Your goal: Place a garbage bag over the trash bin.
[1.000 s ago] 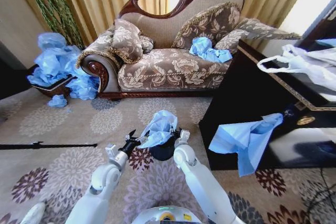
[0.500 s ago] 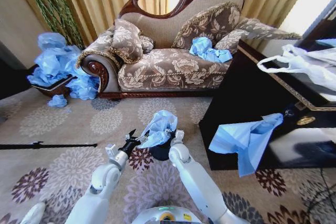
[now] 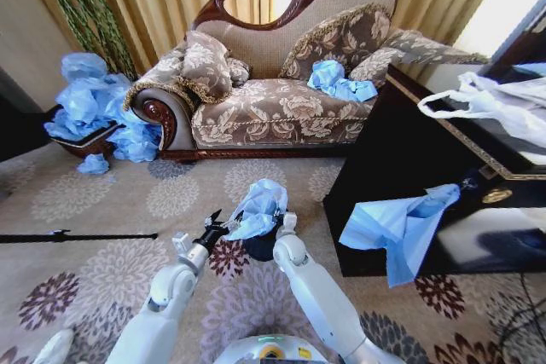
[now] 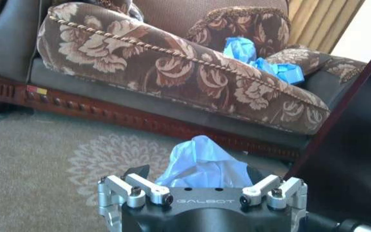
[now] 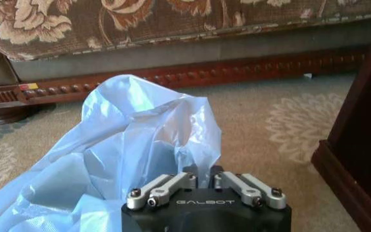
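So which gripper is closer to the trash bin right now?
Right. The right gripper is at the trash bin, by its rim, fingers shut on the garbage bag. The left gripper is open by the bag's other edge, just off the bin's left side.

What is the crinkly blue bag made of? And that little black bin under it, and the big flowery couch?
The garbage bag looks like thin plastic film: it wrinkles, shines, and light shows through it. The trash bin looks like smooth hard plastic, though its black gloss could be coated metal. The sofa looks like woven floral fabric with rope trim, on a carved, polished dark wood frame.
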Motion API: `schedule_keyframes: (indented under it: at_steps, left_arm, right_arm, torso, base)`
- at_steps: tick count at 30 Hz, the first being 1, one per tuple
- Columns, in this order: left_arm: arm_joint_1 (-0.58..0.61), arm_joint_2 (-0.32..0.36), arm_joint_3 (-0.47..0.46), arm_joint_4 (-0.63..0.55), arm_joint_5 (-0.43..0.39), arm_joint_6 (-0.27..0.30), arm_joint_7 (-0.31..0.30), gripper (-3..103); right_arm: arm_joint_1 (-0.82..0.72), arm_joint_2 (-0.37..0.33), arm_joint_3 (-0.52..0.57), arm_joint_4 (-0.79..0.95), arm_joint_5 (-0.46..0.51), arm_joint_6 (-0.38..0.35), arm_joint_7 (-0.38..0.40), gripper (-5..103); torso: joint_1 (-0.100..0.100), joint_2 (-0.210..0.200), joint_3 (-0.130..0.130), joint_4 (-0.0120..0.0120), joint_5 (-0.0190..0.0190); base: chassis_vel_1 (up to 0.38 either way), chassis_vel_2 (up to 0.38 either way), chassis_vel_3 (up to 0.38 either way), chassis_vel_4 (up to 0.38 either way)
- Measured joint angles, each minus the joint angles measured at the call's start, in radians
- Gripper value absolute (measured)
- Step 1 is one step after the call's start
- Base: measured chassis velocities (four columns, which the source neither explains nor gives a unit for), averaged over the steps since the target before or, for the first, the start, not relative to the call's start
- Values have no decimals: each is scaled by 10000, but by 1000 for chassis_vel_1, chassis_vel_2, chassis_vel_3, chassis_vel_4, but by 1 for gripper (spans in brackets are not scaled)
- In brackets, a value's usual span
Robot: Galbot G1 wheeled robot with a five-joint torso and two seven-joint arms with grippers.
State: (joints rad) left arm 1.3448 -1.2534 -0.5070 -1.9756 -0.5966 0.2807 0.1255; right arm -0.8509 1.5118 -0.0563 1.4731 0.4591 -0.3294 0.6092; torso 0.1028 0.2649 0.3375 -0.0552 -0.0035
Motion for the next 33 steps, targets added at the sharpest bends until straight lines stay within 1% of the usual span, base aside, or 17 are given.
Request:
schedule_keyframes:
  at_steps: [1, 3, 5, 9, 11, 12, 14, 15, 16, 18, 22, 29, 33]
  left_arm:
    - [0, 0, 0, 0, 0, 0, 0, 100]
    - [-5, -12, -4, 35, 0, -26, 22, 100]
    - [1, -39, -11, 61, -1, -54, 33, 100]
    - [5, -58, -37, 80, -2, -96, 37, 100]
    - [3, -75, -59, 81, -2, -104, 37, 100]
    - [3, -75, -59, 81, -2, -104, 37, 100]
    - [7, -94, -86, 79, -1, -112, 37, 100]
    - [7, -94, -86, 79, -1, -112, 37, 100]
    - [29, -122, -111, 64, 1, -127, 37, 100]
    - [90, -152, -136, 13, 7, -141, 37, 100]
    - [165, -171, -157, -85, 17, -150, 37, 100]
    - [208, -206, -182, -160, 32, -150, 33, 100]
    - [246, -249, -184, -163, 60, -151, 31, 100]
  right_arm:
    - [0, 0, 0, 0, 0, 0, 0, 13]
    - [0, -20, 6, -1, -24, 5, -19, 3]
    - [11, -50, 16, -36, -35, 16, -29, 1]
    - [20, -148, 3, -13, -42, 41, -32, 0]
    - [15, -371, -90, 126, -106, 42, -31, 0]
    - [15, -371, -90, 126, -106, 42, -31, 0]
    - [-37, -659, -187, 282, -224, 38, -41, 0]
    - [-37, -659, -187, 282, -224, 38, -41, 0]
    - [-95, -977, -280, 443, -424, 23, -76, 0]
    - [-163, -1356, -330, 596, -854, 21, -162, 0]
    - [-216, -1668, -335, 832, -1202, -26, -188, 0]
    - [-593, -2084, -348, 1406, -1247, -206, -134, 0]
    - [-1053, -2409, -322, 1863, -1010, -317, -183, 0]
  torso:
    - [0, 0, 0, 0, 0]
    - [0, 0, 0, 0, 0]
    - [0, 0, 0, 0, 0]
    - [0, 0, 0, 1, 1]
    - [0, 0, 0, 1, 1]
    - [0, 0, 0, 1, 1]
    - [0, 0, 0, 0, 1]
    - [0, 0, 0, 0, 1]
    - [0, 0, 0, -2, 1]
    - [0, 0, 0, -2, 1]
    - [0, 0, 0, 1, 2]
    - [0, 0, -1, 2, 2]
    - [-1, 0, -1, -1, 3]
  base:
    - [0, 0, 0, 0]
    - [0, 0, 0, 0]
    - [0, 0, 0, 0]
    - [0, 0, 0, 0]
    - [0, 0, 0, 0]
    - [0, 0, 0, 0]
    - [0, 0, 0, 0]
    - [0, 0, 0, 0]
    - [0, 0, 0, 0]
    - [0, 0, 0, 0]
    - [0, 0, 0, 0]
    - [0, 0, 0, 0]
    - [0, 0, 0, 0]
